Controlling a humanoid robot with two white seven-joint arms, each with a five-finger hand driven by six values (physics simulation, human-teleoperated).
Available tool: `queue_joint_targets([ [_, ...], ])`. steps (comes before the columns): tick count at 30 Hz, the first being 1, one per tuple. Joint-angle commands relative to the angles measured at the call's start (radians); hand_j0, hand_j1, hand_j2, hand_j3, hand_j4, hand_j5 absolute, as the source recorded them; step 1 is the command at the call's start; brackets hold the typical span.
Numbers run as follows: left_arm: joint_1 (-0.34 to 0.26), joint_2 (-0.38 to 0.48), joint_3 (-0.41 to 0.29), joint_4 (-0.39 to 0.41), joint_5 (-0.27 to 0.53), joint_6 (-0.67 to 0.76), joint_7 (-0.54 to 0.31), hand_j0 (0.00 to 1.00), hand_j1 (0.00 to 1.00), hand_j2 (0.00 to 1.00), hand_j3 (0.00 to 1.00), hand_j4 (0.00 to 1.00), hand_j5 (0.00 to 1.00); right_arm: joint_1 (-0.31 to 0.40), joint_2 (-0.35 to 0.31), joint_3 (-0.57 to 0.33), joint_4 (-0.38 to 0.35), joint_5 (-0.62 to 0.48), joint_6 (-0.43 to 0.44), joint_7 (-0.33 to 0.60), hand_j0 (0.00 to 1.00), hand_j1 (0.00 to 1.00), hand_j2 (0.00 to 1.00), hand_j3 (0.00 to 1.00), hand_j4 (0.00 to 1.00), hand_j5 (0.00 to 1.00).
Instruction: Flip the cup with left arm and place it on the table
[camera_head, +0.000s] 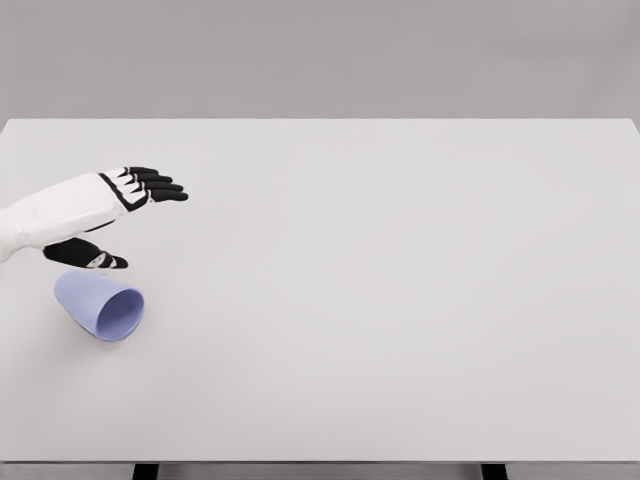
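Observation:
A pale blue cup (98, 305) lies on its side on the white table (380, 280) near the front left, its open mouth facing the lower right. My left hand (125, 215) hovers just behind and above the cup, fingers stretched out to the right and thumb spread below them, open and holding nothing. A small gap separates the thumb from the cup's upper side. The right arm does not appear in the head view.
The table's front edge runs along the bottom of the view, with two dark legs showing under it. Its left edge lies close to the cup.

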Motion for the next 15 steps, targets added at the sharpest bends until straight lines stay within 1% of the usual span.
queue_joint_targets([
  [1,0.0,-0.001,-0.001,-0.002,0.006,0.002,0.0,1.0,1.0,1.0,1.0,1.0,1.0,0.0,0.0,0.001,-0.001,0.0,0.0,-0.006,1.0,1.0,1.0,1.0,1.0,1.0],
  [3,0.002,0.001,-0.001,0.0,0.008,0.002,-0.006,1.0,1.0,1.0,1.0,1.0,1.0,0.0,0.0,-0.001,0.005,-0.001,0.0,-0.006,1.0,1.0,1.0,1.0,1.0,1.0],
  [6,0.0,0.016,0.001,0.0,0.012,0.002,-0.063,1.0,1.0,1.0,1.0,1.0,1.0,0.0,0.0,-0.004,0.005,-0.001,0.0,0.0,1.0,1.0,1.0,1.0,1.0,1.0],
  [7,0.0,0.047,0.005,0.0,0.014,0.002,-0.072,1.0,1.0,1.0,1.0,1.0,1.0,0.0,0.0,-0.001,0.005,-0.001,0.0,0.0,1.0,1.0,1.0,1.0,1.0,1.0],
  [9,-0.005,0.082,0.008,-0.002,0.025,0.002,-0.073,1.0,1.0,1.0,1.0,1.0,1.0,0.0,0.0,-0.004,0.005,-0.001,0.0,0.0,1.0,1.0,1.0,1.0,1.0,1.0],
  [10,0.005,0.111,0.022,-0.012,0.055,0.002,-0.073,1.0,1.0,1.0,1.0,1.0,1.0,0.0,0.0,-0.002,0.005,-0.001,0.0,0.0,1.0,1.0,1.0,1.0,1.0,1.0],
  [11,0.006,0.163,0.025,0.004,0.115,0.002,-0.067,1.0,1.0,1.0,1.0,1.0,1.0,0.0,0.0,-0.002,0.005,-0.001,0.0,0.0,1.0,1.0,1.0,1.0,1.0,1.0],
  [12,0.012,0.252,-0.004,0.024,0.21,0.002,-0.063,1.0,1.0,1.0,1.0,1.0,1.0,0.0,0.0,-0.002,0.005,-0.001,0.0,0.0,1.0,1.0,1.0,1.0,1.0,1.0],
  [13,0.011,0.388,-0.073,0.017,0.34,0.002,-0.035,1.0,1.0,1.0,1.0,1.0,1.0,0.0,0.0,-0.002,0.005,-0.001,0.0,0.0,1.0,1.0,1.0,1.0,1.0,1.0],
  [14,0.011,0.513,-0.108,0.009,0.371,0.002,0.145,1.0,1.0,1.0,1.0,1.0,1.0,0.0,0.0,-0.002,0.005,-0.001,0.0,0.0,1.0,1.0,1.0,1.0,1.0,1.0],
  [15,0.015,0.565,-0.125,0.0,0.37,0.002,0.296,1.0,1.0,1.0,1.0,1.0,1.0,0.0,0.0,-0.002,0.005,-0.001,0.0,0.0,1.0,1.0,1.0,1.0,1.0,1.0],
])
